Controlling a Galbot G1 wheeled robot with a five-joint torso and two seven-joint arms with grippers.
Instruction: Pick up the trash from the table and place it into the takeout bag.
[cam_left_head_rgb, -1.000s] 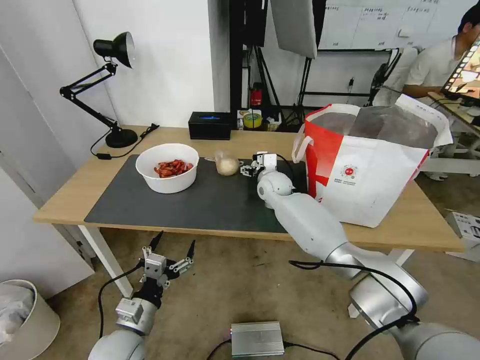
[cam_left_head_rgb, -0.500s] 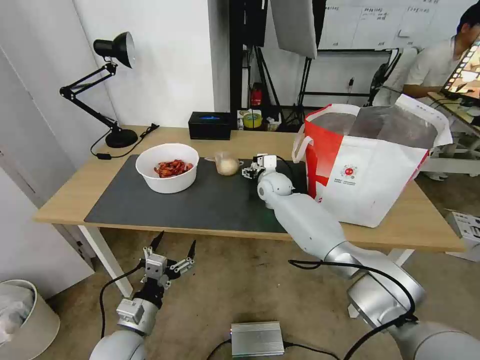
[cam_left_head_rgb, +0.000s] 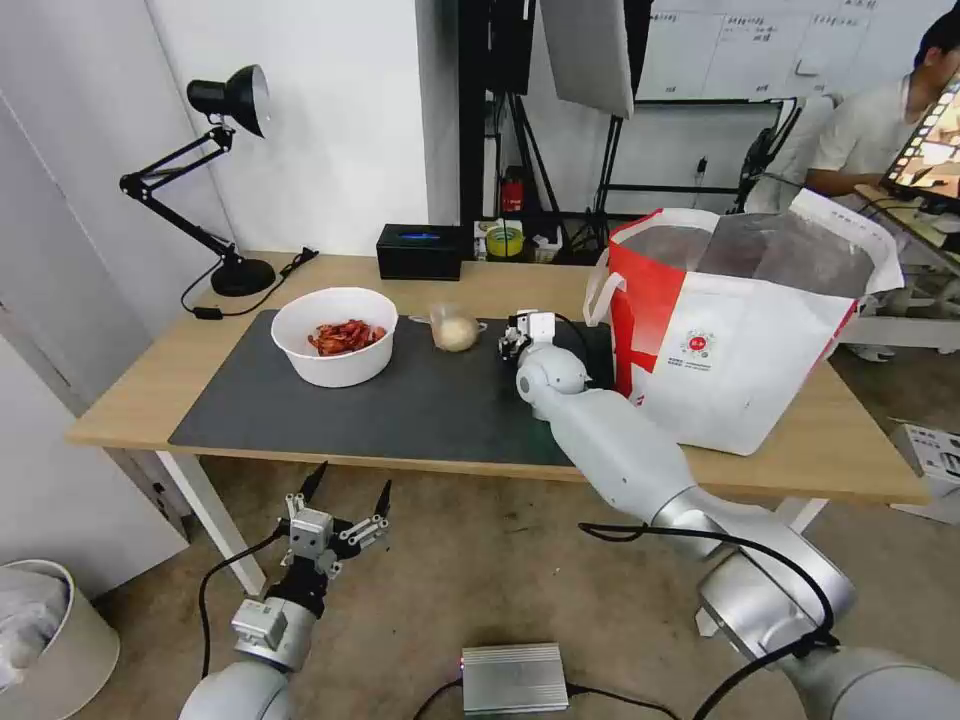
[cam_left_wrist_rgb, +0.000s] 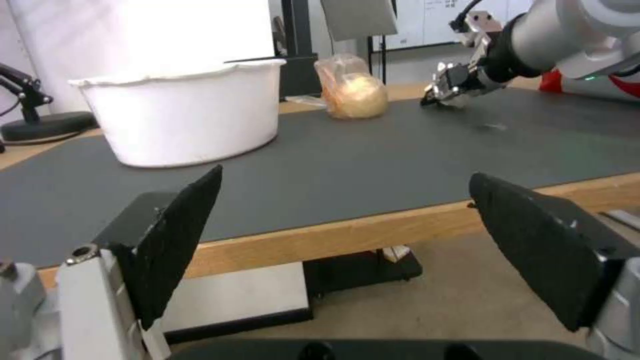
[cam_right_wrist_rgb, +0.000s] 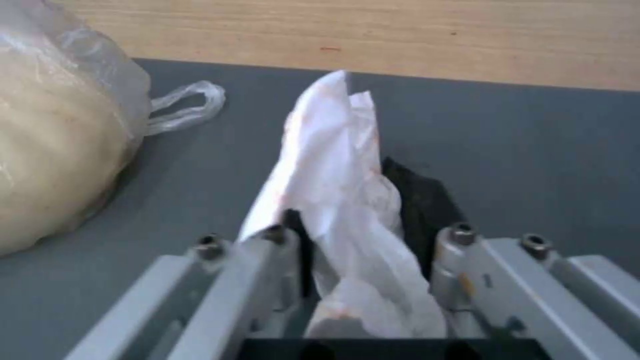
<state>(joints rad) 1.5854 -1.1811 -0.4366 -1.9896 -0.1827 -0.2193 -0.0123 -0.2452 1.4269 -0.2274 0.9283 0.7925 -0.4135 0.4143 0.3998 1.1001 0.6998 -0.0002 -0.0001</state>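
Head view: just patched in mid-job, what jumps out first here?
The big takeout bag stands open on the table's right end. The right hand is low over the dark mat just left of the bag, closing on a crumpled white tissue, with the bagged beige lump and the bowl of red shells farther left. The left hand hangs open below the table's front edge.
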